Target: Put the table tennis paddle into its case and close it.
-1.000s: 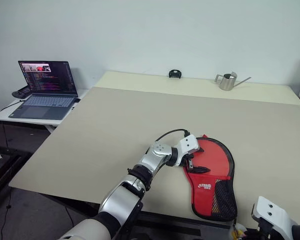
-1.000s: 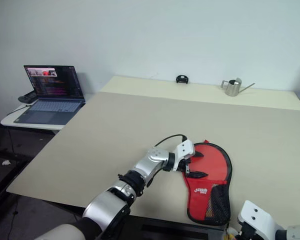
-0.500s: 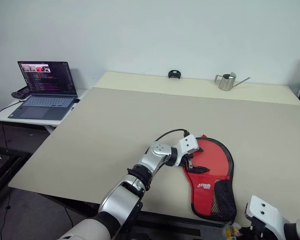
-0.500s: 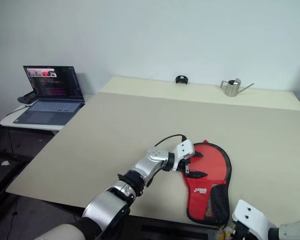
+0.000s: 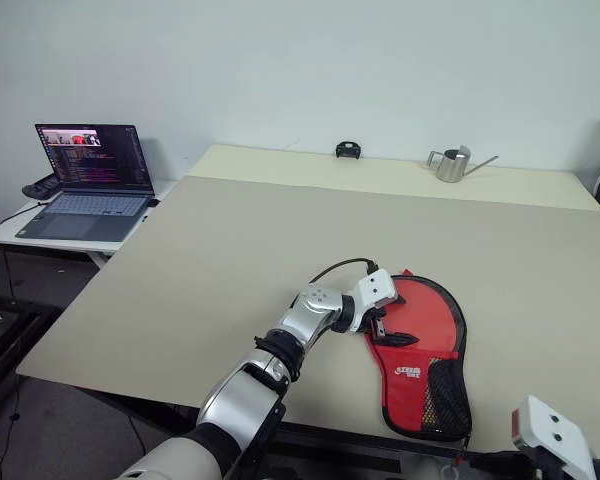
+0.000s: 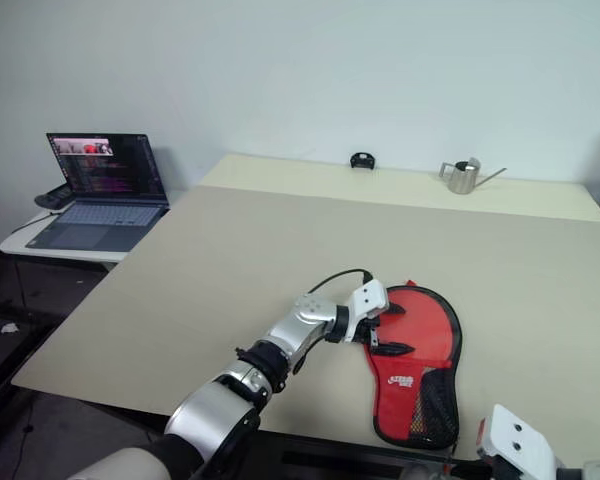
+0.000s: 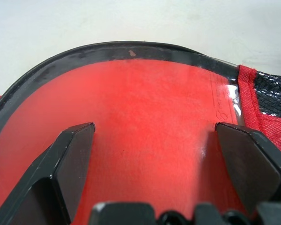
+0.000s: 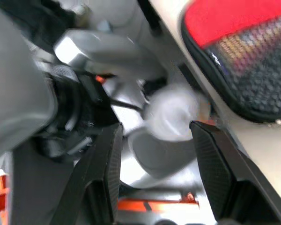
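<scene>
Case (image 5: 426, 358) lies flat on the table (image 5: 210, 250), red side up, near the front edge on the robot's right. Its long axis runs from far to near: round end away from the robot, narrow end with mesh pocket (image 5: 445, 393) pointing toward the front edge (white logo just beside the pocket). Left gripper (image 5: 384, 328) rests on the round part, fingers (image 7: 70, 159) spread wide over the clear window with the paddle's red rubber showing through, holding nothing. Right gripper (image 8: 154, 154) hangs off the table's front edge near the pocket end, fingers apart, empty
</scene>
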Robot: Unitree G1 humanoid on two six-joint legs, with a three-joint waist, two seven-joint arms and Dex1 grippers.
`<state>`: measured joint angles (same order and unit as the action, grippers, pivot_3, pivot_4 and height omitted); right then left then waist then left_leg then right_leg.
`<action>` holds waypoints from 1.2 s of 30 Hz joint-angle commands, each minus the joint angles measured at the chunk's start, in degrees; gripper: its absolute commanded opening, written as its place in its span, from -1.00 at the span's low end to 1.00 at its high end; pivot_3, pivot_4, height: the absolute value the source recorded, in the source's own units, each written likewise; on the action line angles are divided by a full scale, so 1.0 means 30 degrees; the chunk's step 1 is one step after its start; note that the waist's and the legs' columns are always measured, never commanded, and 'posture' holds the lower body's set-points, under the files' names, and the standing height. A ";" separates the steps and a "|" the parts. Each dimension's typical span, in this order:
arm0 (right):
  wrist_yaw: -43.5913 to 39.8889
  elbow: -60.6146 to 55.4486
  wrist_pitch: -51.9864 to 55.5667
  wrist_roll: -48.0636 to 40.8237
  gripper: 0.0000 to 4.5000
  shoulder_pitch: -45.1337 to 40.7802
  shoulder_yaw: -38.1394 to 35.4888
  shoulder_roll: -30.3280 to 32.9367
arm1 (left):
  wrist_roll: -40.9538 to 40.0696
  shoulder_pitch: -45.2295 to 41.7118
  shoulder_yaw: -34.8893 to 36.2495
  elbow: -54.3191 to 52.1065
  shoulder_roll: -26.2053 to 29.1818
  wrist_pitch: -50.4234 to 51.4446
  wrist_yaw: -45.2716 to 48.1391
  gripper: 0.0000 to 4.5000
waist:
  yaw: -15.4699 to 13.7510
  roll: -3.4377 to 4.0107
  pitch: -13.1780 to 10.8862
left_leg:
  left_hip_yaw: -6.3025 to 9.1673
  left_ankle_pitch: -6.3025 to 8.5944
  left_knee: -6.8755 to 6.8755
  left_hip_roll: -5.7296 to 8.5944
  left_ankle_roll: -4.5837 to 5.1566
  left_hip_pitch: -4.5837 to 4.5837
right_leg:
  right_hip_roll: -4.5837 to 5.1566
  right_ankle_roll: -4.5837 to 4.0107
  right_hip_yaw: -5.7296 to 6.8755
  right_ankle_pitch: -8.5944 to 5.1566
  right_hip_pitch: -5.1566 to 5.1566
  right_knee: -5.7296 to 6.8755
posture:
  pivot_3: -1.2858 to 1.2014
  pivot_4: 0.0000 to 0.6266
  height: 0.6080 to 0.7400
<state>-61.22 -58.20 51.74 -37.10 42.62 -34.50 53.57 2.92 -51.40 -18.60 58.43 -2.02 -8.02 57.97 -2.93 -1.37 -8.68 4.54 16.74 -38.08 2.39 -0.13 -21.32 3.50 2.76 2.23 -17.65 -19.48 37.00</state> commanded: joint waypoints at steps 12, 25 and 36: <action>0.3109 0.8212 -0.2078 -0.1133 0.09 -1.2381 0.2636 -0.0641 | -0.1132 0.0956 0.0608 -0.3233 0.1016 0.1513 0.3115 1.00 | 0.0481 0.0117 -0.0092 | -0.0012 -0.0004 0.0042 -0.0011 -0.0010 -0.0026 | 0.0044 -0.0087 -0.0012 0.0010 -0.0063 0.0005 | 0.03 -0.52 1.00; 0.2997 1.8693 -0.8111 0.2963 0.09 -1.9778 0.6916 -0.2624 | -0.6785 0.4160 0.5434 -1.6263 0.6576 0.9608 0.2572 1.00 | 0.0985 0.0269 -0.0271 | -0.0048 -0.0062 0.0020 -0.0008 -0.0105 -0.0183 | 0.0067 -0.0103 -0.0055 0.0008 -0.0257 0.0037 | 0.03 -0.52 1.00; 0.0628 2.8021 -1.1329 0.4960 0.09 -2.4830 0.7779 -0.2186 | -0.7952 1.0616 0.8415 -2.3361 0.8507 1.2481 -0.2956 1.00 | 0.0742 0.0310 -0.0323 | -0.0053 -0.0063 0.0000 -0.0002 -0.0110 -0.0195 | 0.0099 -0.0111 -0.0057 0.0012 -0.0258 0.0036 | 0.03 -0.52 1.00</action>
<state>-57.66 23.10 20.24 -23.21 -30.10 -10.41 45.16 -19.48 -19.47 5.61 -6.71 23.77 29.04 51.64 -0.70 -0.44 -9.65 4.37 16.55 -38.08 2.39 -0.46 -21.90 3.80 2.43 2.05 -17.61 -20.25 37.11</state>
